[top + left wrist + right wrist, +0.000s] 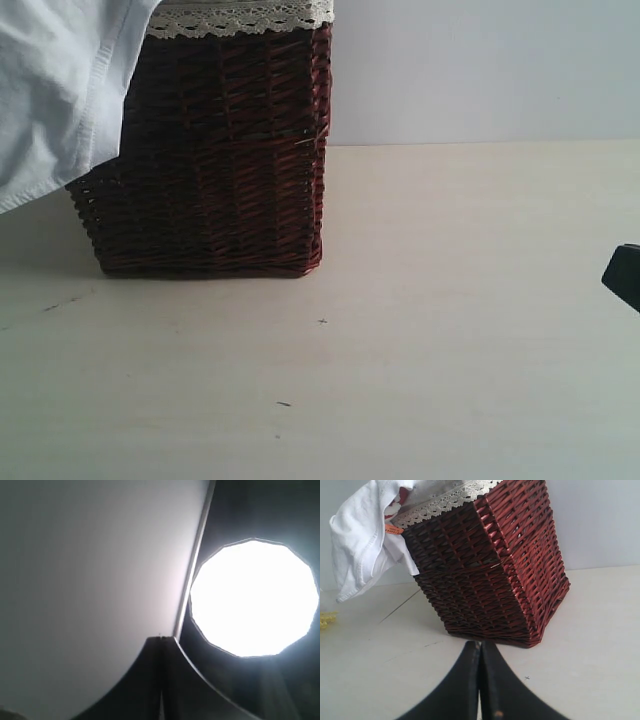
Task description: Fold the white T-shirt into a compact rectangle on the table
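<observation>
The white T-shirt [55,90] is not laid on the table [450,350]. In the exterior view it sits at about 10 o'clock, spilling over the rim of a dark red-brown wicker basket [220,160] and hanging down the basket's 9 o'clock side, apparently free of the tabletop. The cloth is soft, plain white and bunched in loose folds, with stitching along its edge. In the right wrist view a little red shows among the folds at the basket's mouth, and a small orange tag [393,529] pokes out. Any print on either is too crumpled or too small to read. Much of the shirt is cut off by the frame or tucked inside the basket, so you cannot make out its sleeves or neckline. A cream lace trim [240,18] runs round the basket's rim. Your right gripper [480,645] has its two black fingers pressed together, empty, well above the table and pointing toward the basket. The exterior view catches only a dark corner of it at 3 o'clock. Your left gripper [161,641] is likewise closed and empty, pointing at a pale surface and a round lamp [254,597] so bright it washes out its surroundings. A blurred yellow object [325,620] at the edge of the right wrist view cannot be identified.
</observation>
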Robot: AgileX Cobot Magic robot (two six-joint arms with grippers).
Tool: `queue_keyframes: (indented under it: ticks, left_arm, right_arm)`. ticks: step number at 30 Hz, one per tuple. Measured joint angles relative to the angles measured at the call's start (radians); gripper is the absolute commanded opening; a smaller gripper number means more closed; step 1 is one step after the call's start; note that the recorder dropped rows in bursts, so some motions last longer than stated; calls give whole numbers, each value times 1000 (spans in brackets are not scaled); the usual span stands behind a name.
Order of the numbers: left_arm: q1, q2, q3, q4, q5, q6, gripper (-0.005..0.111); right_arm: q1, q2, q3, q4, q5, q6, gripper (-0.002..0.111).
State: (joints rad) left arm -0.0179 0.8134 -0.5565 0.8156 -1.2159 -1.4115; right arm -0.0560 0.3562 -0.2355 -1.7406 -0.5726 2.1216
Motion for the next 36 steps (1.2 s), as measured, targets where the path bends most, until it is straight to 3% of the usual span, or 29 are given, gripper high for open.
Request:
queue_keyframes:
  ticks: [6,11,18,21,29,36]
  left_arm:
    - [0,0,6,-261,0,355,0]
    - [0,0,46,-497,-5,494,0]
    - [-10,0,57,-638,81,773,0]
    - [-48,-2,57,-757,154,886,0]
    - [-164,-77,57,-1249,446,1311,0]
    - [-172,-164,57,-1341,822,1537,0]
  right_arm:
    - [0,0,0,-1,0,0,0]
    - [0,0,0,-1,0,0,0]
    - [0,0,0,-1,0,0,0]
    - [0,0,0,-1,0,0,0]
    - [0,0,0,-1,0,0,0]
    - [0,0,0,-1,0,0,0]
